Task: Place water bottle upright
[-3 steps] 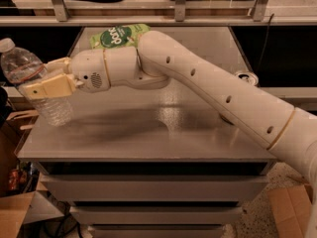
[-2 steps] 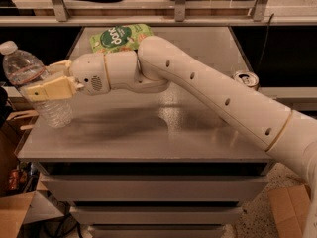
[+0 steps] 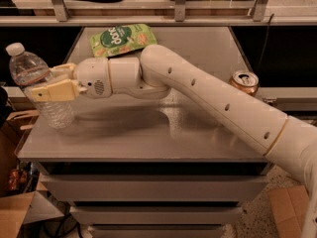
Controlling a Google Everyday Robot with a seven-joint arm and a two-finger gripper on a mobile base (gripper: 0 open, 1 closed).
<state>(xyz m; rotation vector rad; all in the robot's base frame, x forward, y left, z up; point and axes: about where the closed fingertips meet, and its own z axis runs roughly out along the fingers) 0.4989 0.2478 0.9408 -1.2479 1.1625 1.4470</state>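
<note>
The water bottle (image 3: pixel 28 67) is clear and ribbed, with a white cap and a red label band. It stands at the table's left edge, leaning a little to the left, its base on or just above the tabletop (image 3: pixel 148 133). My gripper (image 3: pixel 43 81) reaches in from the right. Its tan fingers (image 3: pixel 54 90) sit on either side of the bottle's middle and are shut on it. The front finger hides part of the bottle's body.
A gold drink can (image 3: pixel 244 81) stands at the table's right edge, behind my arm. A green snack pouch (image 3: pixel 124 38) lies at the back of the table. A shelf rail runs behind the table. Cardboard boxes (image 3: pixel 15 217) sit on the floor at the left.
The gripper and bottle have shifted slightly right and down. The grip on the bottle is unchanged.
</note>
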